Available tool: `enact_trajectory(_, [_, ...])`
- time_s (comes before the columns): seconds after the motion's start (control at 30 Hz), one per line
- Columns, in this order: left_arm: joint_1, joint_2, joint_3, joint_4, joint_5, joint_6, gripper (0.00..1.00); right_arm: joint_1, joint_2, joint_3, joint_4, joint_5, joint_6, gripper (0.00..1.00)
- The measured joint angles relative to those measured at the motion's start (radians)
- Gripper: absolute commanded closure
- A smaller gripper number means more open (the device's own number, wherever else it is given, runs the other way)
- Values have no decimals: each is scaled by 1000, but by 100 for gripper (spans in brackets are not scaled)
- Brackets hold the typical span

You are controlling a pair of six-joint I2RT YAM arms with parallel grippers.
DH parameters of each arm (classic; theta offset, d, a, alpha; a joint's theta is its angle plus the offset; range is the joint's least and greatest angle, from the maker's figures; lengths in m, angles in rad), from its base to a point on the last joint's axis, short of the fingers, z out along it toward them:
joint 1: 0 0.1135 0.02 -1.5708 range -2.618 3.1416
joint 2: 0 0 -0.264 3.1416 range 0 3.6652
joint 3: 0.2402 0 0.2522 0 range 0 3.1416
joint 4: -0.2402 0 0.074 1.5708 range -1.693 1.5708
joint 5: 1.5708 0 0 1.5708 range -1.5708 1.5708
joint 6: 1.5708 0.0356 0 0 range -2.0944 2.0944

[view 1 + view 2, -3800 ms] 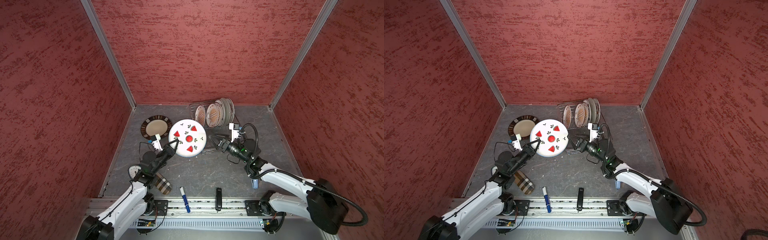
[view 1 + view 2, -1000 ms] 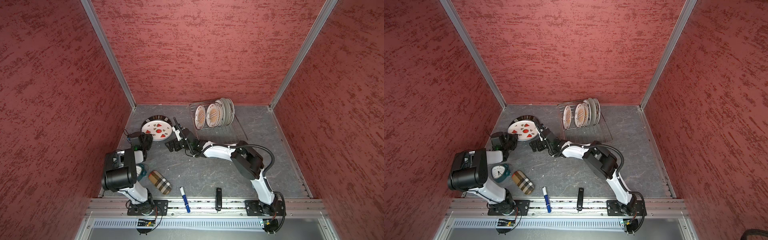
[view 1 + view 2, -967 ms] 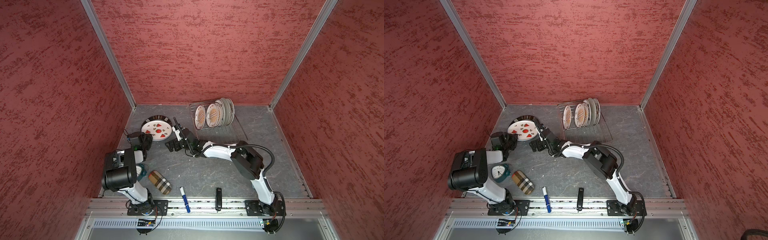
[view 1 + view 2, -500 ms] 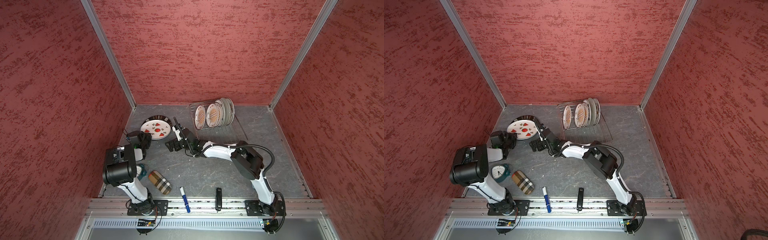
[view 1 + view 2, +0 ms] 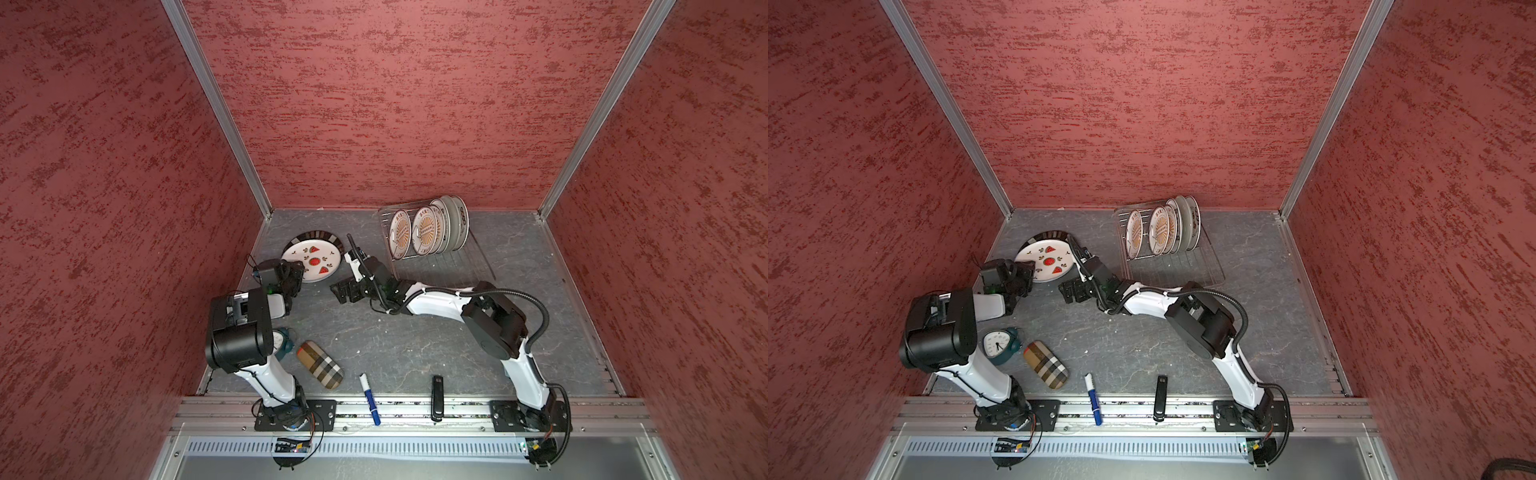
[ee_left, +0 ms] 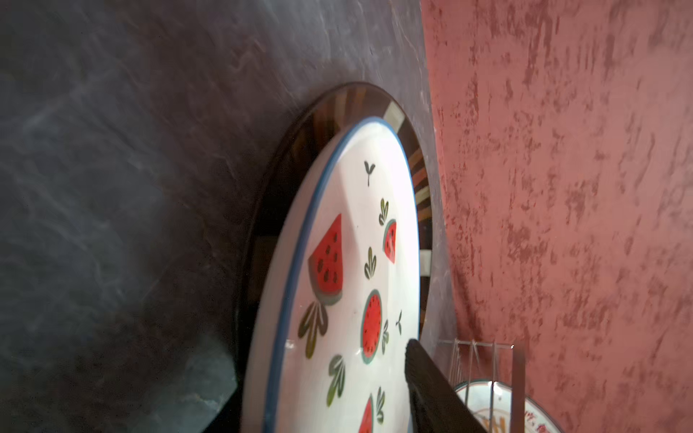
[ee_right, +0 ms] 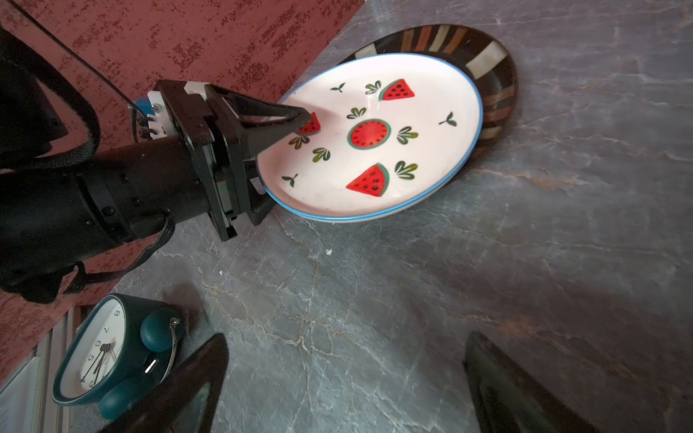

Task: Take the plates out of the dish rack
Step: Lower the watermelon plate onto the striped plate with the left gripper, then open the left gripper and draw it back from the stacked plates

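The dish rack (image 5: 440, 266) (image 5: 1177, 266) stands at the back with several orange-centred plates (image 5: 424, 228) (image 5: 1158, 230) upright in it. The watermelon plate (image 5: 318, 259) (image 5: 1050, 259) (image 7: 375, 135) (image 6: 348, 262) lies on the dark-rimmed plate (image 5: 322, 237) (image 5: 1050, 235) (image 7: 491, 75) (image 6: 337, 108) at the back left. My left gripper (image 5: 297, 270) (image 5: 1025, 272) (image 7: 279, 165) (image 6: 322, 375) is open astride the watermelon plate's near rim, one finger above it and one below. Beside that stack, my right gripper (image 5: 345, 291) (image 5: 1071, 293) (image 7: 345, 375) hangs wide open over bare table.
A teal clock (image 5: 996, 343) (image 7: 97, 356) stands by the left arm's base. A plaid case (image 5: 320, 365) (image 5: 1045, 365), a blue marker (image 5: 369, 399) (image 5: 1093, 399) and a black stick (image 5: 437, 397) (image 5: 1160, 397) lie near the front rail. Red walls close in three sides.
The watermelon plate, held in the air earlier, now lies on the dark-rimmed plate. In the last half second my left jaws have parted. The right arm has come down and across to the left since the earlier pictures.
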State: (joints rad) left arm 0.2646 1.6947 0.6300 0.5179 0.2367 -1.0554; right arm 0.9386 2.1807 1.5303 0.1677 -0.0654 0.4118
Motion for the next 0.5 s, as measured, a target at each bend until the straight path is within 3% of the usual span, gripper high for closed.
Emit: enact_trajectory(0.5, [-44, -70, 74, -226, -185, 23, 27, 0, -2, -35, 5, 0, 3, 1])
